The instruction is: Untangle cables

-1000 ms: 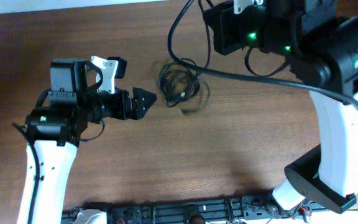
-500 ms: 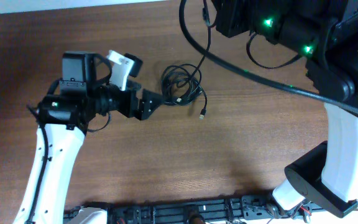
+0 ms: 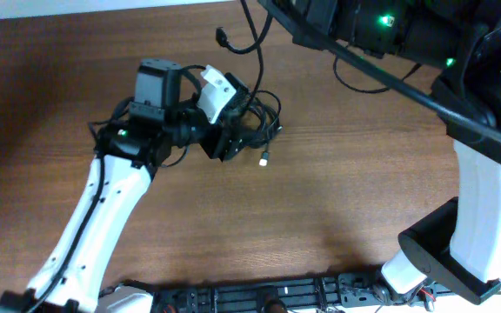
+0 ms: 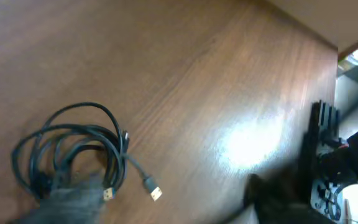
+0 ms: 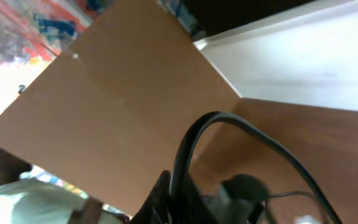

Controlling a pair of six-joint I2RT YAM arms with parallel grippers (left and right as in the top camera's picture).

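The cables [image 3: 266, 111] lie as a small black coiled bundle on the wooden table, with a loose metal-tipped plug [image 3: 265, 159] in front of it. The left wrist view shows the same bundle [image 4: 73, 143] and two plugs [image 4: 155, 194]. My left gripper [image 3: 237, 139] is open at the bundle's left edge; one blurred finger lies over the coils, and the jaws [image 4: 173, 208] are wide apart. A thin cable end with a plug [image 3: 223, 36] hangs high near the right arm. My right gripper [image 5: 179, 199] is shut on a black cable and raised; it is hidden in the overhead view.
The right arm [image 3: 407, 30] spans the top right, and its thick black wiring [image 3: 390, 78] sweeps over the table [image 3: 337, 200]. Its white base [image 3: 468, 243] stands at the right. A black rail [image 3: 268, 300] runs along the front edge.
My left arm has swung right and reached the bundle. The right arm has moved up and away. The loose plug has slid a little to the left.
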